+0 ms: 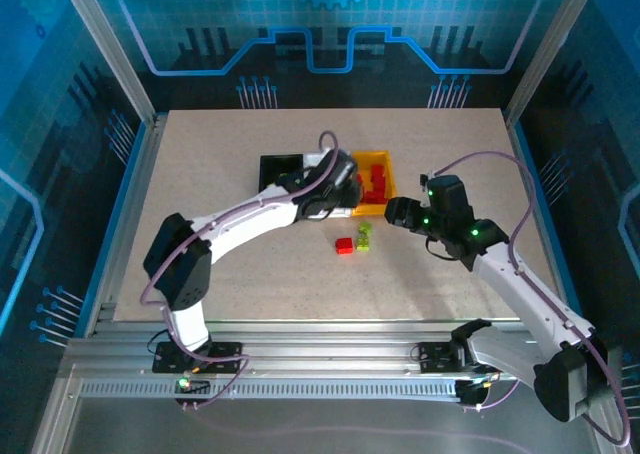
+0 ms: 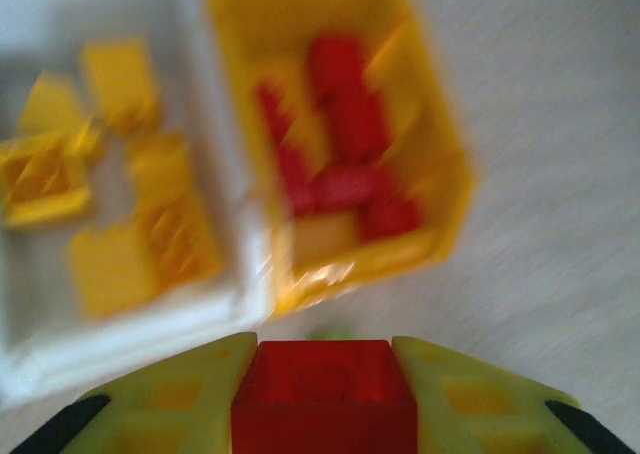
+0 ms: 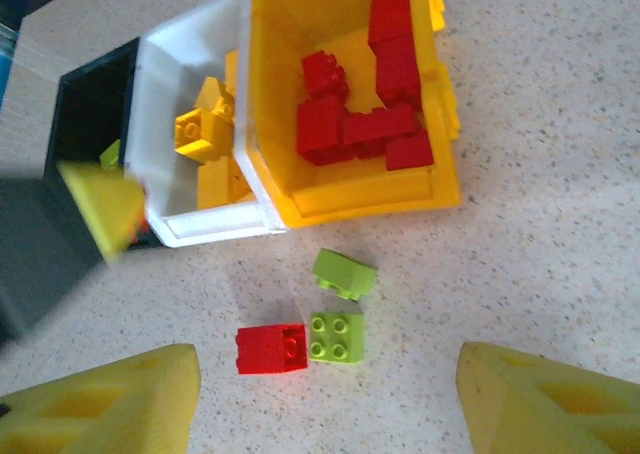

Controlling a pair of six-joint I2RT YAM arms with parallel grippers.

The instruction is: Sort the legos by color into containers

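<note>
My left gripper [image 2: 322, 346] is shut on a red lego [image 2: 325, 399], hovering just short of the containers; from above it [image 1: 343, 202] sits over the white bin. Ahead lie the yellow-orange bin [image 2: 440, 114] holding several red legos [image 2: 350, 164] and the white bin [image 2: 215, 154] holding yellow legos [image 2: 110, 194]. My right gripper [image 3: 330, 414] stands open above three loose legos on the table: a red one [image 3: 272, 349], a green one [image 3: 337, 336] touching it, and a tipped green one [image 3: 344, 273]. The black bin [image 3: 85, 124] is at the left end of the row.
The three joined bins [image 1: 375, 159] sit mid-table, with the left arm [image 1: 250, 219] stretched across to them. The right gripper [image 1: 393, 212] hangs just right of the yellow-orange bin. Loose red [image 1: 344, 245] and green [image 1: 364, 236] legos lie in front.
</note>
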